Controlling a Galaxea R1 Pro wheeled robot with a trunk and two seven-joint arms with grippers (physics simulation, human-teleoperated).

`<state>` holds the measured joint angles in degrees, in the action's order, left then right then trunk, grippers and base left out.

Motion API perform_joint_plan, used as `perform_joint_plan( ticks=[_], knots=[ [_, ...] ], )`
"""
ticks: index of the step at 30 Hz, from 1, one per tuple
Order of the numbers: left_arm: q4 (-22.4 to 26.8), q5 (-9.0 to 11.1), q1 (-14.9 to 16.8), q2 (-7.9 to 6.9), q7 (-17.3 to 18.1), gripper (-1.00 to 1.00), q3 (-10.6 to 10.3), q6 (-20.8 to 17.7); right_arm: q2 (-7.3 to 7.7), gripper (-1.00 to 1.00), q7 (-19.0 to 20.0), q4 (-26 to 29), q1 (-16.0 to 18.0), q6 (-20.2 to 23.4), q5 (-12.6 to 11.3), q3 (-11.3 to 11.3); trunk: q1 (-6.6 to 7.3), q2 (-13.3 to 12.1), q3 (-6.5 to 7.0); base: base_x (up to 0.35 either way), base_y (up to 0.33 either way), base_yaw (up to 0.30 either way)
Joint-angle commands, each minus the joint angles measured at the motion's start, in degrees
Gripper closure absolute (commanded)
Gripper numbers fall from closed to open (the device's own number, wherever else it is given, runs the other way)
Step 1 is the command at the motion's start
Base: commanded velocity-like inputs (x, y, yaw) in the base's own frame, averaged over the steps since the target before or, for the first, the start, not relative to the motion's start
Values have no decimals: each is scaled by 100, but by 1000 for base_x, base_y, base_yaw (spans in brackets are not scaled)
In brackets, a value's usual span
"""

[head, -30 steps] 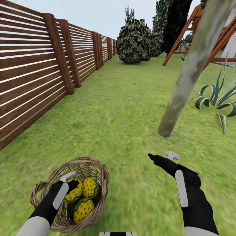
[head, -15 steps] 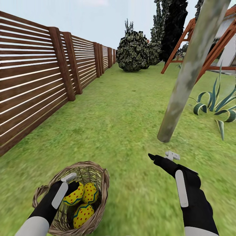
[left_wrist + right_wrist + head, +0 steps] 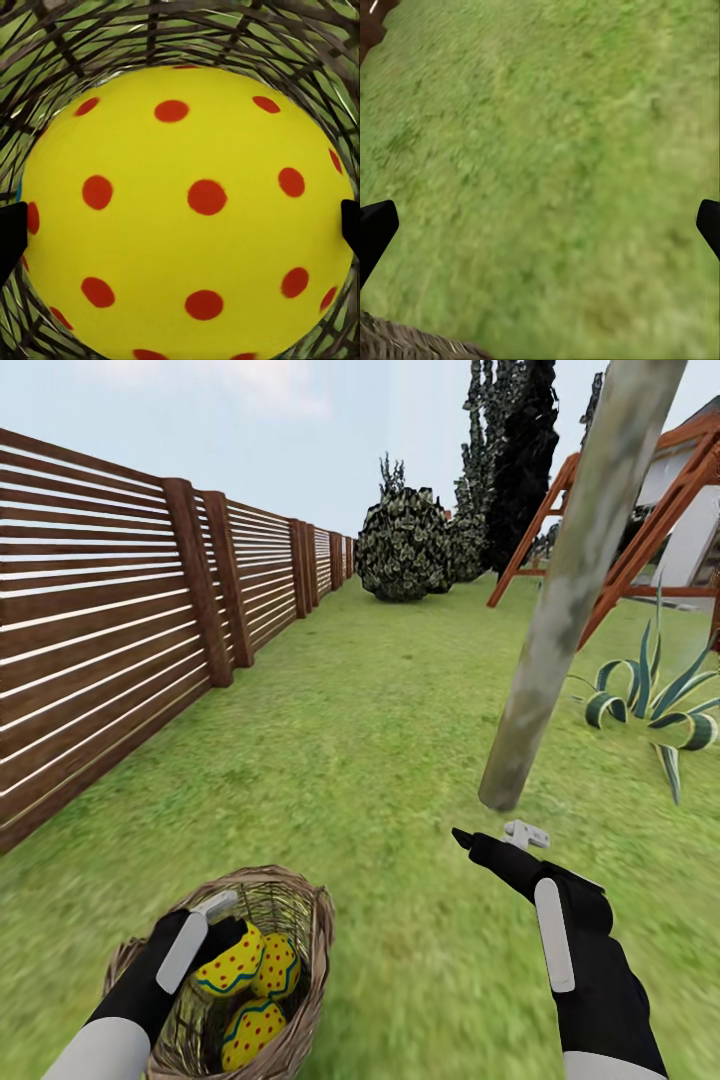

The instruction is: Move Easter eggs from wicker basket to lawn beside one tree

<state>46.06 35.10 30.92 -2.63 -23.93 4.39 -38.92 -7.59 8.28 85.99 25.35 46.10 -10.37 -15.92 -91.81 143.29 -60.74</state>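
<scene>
The left gripper (image 3: 225,932) sits closed around one Easter egg (image 3: 187,210) in the wicker basket (image 3: 310,920); it is pinched and moves with the gripper (right gripper (image 3: 490,838) spread, empty)

My left arm reaches down into the wicker basket (image 3: 300,920), left gripper (image 3: 222,922) wrist-deep inside it, jaws closed on the uppermost Easter egg (image 3: 187,210); dark fingertips (image 3: 10,234) sit at the egg's flanks, gripping it. My right arm is bent, held above the grass well to the basket's right, right gripper (image 3: 490,838) pointing forward-left, jaws wide apart, holding nothing.
</scene>
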Motion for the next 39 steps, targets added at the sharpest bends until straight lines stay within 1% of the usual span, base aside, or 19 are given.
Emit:
perform_joint_plan(
  ticks=[1,5,9,13,16,17,20,23,28,32,39],
  knots=[
    [11,61,2,0,-50,100,0,-80,-6,-100,35,5,5,30,9,-17,3,1,17,0,0,0],
    [17,66,2,-1,-51,100,8,-206,-5,-100,35,5,5,30,9,-17,14,-6,106,0,0,0],
    [17,72,2,-1,-51,100,11,-435,-5,-100,36,6,5,30,9,-20,102,-166,178,0,0,0],
    [19,90,2,-1,-45,100,16,-564,-5,-100,37,5,5,30,9,-22,190,-327,249,0,0,0],
    [32,430,2,-4,-47,100,7,-730,-5,-100,38,5,6,30,9,-23,256,-447,303,0,0,0],
    [30,511,2,-6,-48,100,4,-767,-5,-100,36,7,6,30,9,-24,278,-487,321,0,0,0],
    [26,626,5,-12,-49,100,8,-979,-5,-100,34,5,5,30,9,-25,344,-607,375,0,0,0],
    [23,648,9,-10,-53,100,9,-1121,-5,-100,36,8,5,30,9,-25,410,-728,429,0,0,0],
    [34,675,10,-14,-55,100,12,-1209,-5,-100,37,5,5,30,9,-26,519,-928,519,0,0,0],
    [65,736,11,-18,-59,100,9,-1230,-5,-100,41,7,5,30,9,-26,607,-1089,591,0,0,0],
    [76,744,2,-18,-71,100,9,-1220,-5,-100,35,5,5,39,10,-22,761,-1369,716,-46,0,0]
  ],
)
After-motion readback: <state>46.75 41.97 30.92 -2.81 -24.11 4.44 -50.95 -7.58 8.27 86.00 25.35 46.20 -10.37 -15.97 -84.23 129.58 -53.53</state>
